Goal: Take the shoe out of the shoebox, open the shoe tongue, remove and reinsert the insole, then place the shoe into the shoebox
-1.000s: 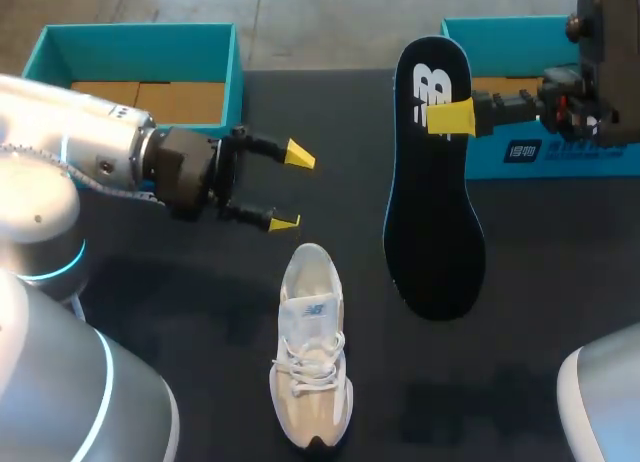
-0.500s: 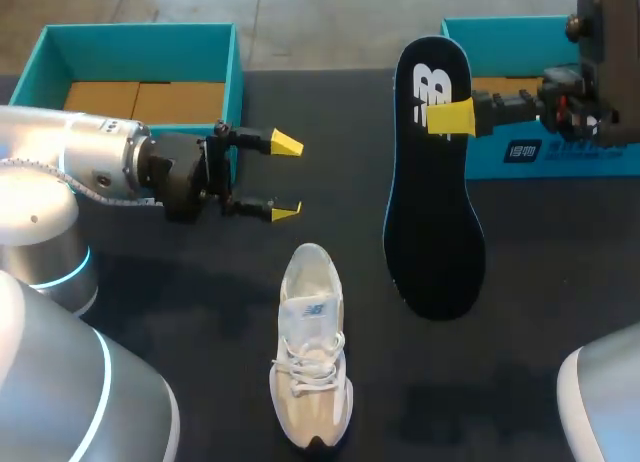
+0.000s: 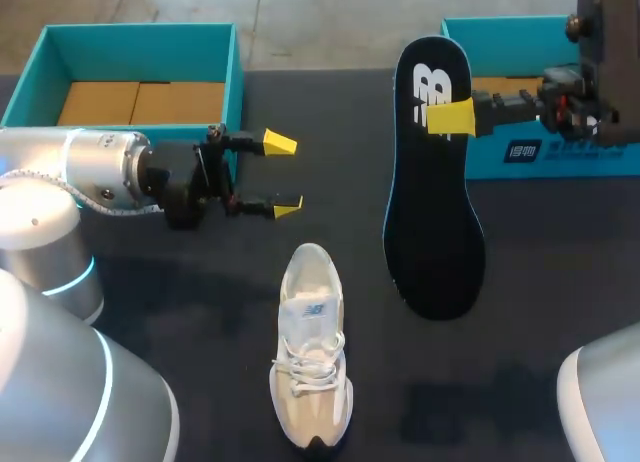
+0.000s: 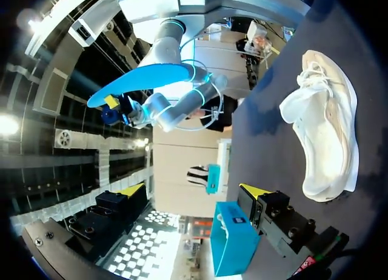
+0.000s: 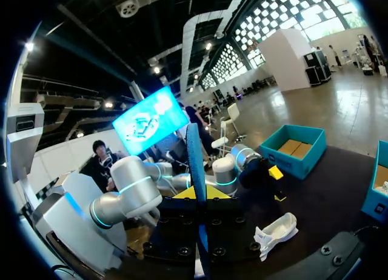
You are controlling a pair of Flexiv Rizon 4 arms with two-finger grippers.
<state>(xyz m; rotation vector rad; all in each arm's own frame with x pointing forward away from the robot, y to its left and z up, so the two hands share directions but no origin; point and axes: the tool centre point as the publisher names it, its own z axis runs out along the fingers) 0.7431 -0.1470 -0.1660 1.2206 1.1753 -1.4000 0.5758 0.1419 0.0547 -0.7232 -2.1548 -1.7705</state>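
Shoe: white, lying on the table near the middle, toe toward the near edge, heel opening toward the far side. It is outside both boxes; the left shoebox and right shoebox sit at the far edge.

Insole: out of the shoe, held up to the shoe's right, logo end far, forefoot near. The right fingers pinch it at the logo end. The left fingers are spread and empty, just far-left of the heel.

Step, as judged: reinsertion. Left should steady the heel collar. Right should dip the forefoot into the opening, then slide it toeward, flat and unfolded.

Views: the head view gives the insole's black top face and one yellow tip. The left wrist view gives its blue underside and the shoe's open collar, tongue and laces. The right wrist view shows it edge-on between the fingers.
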